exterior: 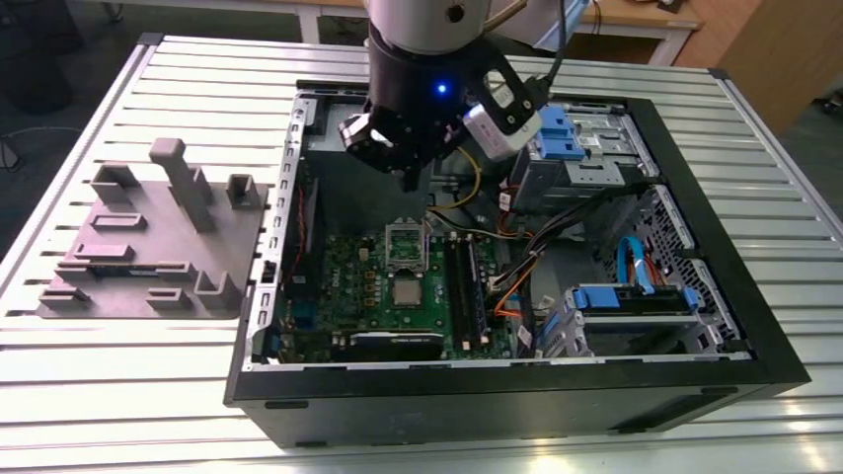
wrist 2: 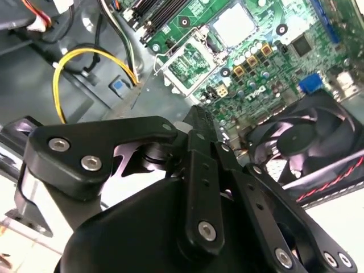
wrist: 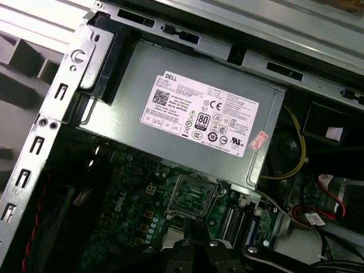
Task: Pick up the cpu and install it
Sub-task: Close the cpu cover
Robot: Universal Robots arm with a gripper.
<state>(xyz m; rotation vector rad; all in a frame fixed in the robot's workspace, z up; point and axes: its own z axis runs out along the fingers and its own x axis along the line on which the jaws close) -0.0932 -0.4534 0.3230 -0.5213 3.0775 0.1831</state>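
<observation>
Jaws pressed together, empty; your gripper (exterior: 410, 182) hangs at 12 o'clock of the cpu (exterior: 406, 289), probably light, fragile: take its edges

Bright even light (soft shadows)

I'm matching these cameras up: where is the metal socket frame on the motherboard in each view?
Exterior view: socket frame right beside the cpu.
Second wrist view: socket frame between cpu and yellow cable.
First wrist view: socket frame beside the power supply.
Shared landmark: the yellow cable.
</observation>
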